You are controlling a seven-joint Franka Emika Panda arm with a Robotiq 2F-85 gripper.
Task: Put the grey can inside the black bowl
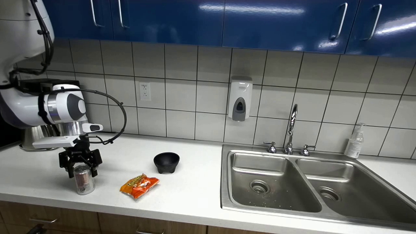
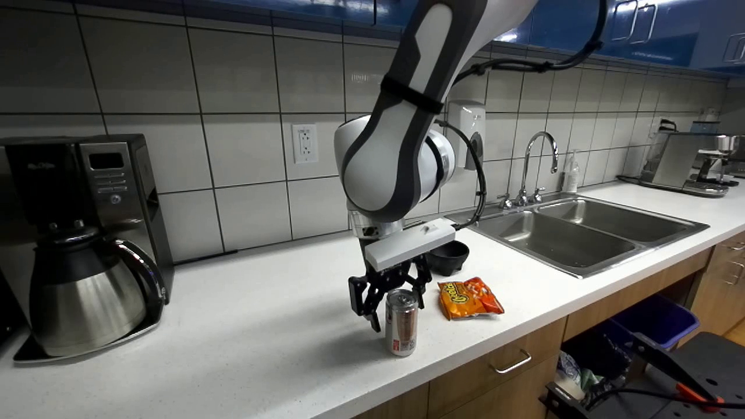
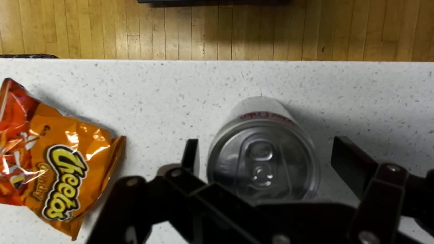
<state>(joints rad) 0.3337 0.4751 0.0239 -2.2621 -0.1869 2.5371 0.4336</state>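
Note:
The grey can (image 1: pixel 85 184) stands upright on the white counter near its front edge. It also shows in an exterior view (image 2: pixel 401 329), and its lid fills the middle of the wrist view (image 3: pixel 262 159). My gripper (image 1: pixel 82 173) points down over the can. In the wrist view the gripper (image 3: pixel 268 152) is open, one finger on each side of the can's top, with a gap visible on both sides. The black bowl (image 1: pixel 166 162) stands upright on the counter, farther back; in an exterior view the bowl (image 2: pixel 449 258) is partly hidden by the arm. The bowl is out of the wrist view.
An orange snack packet (image 1: pixel 139 186) lies between the can and the bowl, nearer the front edge; it also shows in the wrist view (image 3: pixel 64 173). A double steel sink (image 1: pixel 226 182) lies beyond the bowl. A coffee maker (image 2: pixel 90 291) stands on the can's far side.

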